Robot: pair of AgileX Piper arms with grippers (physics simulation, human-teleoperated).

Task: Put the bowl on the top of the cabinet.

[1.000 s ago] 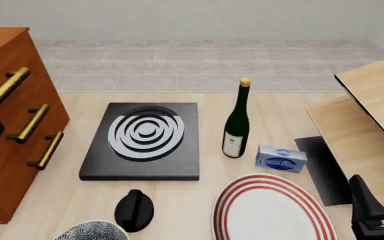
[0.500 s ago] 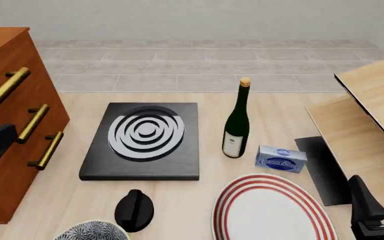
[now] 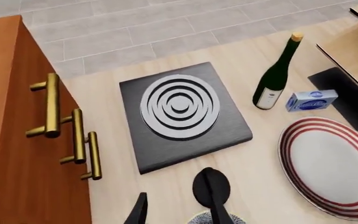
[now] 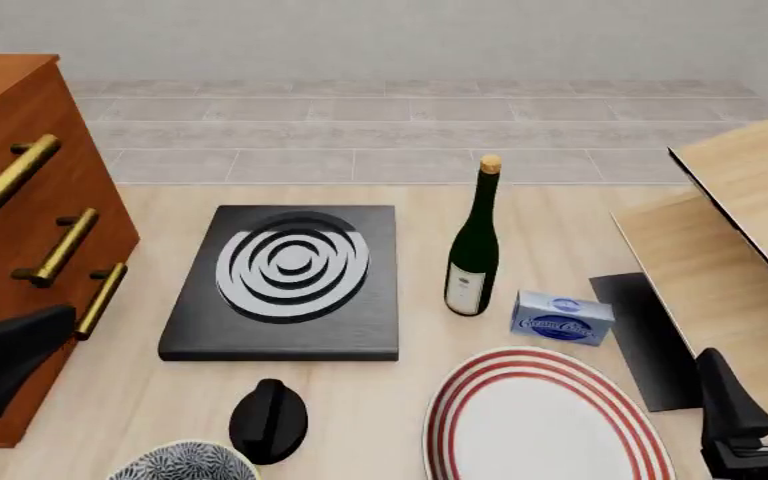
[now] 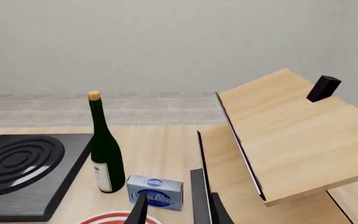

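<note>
While the bowl (image 4: 181, 461) sits low on the table (image 4: 398, 385), the empty left hand moves down toward it.
Left hand (image 3: 175, 210) spread left of bowl, by cabinet; right hand (image 5: 175, 210) spread, beside boards (image 5: 291, 135).

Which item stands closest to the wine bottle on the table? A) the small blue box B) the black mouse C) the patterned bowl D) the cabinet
A: in the front view the small blue box lies just right of the wine bottle, while the bowl sits far off at the near edge.
</note>
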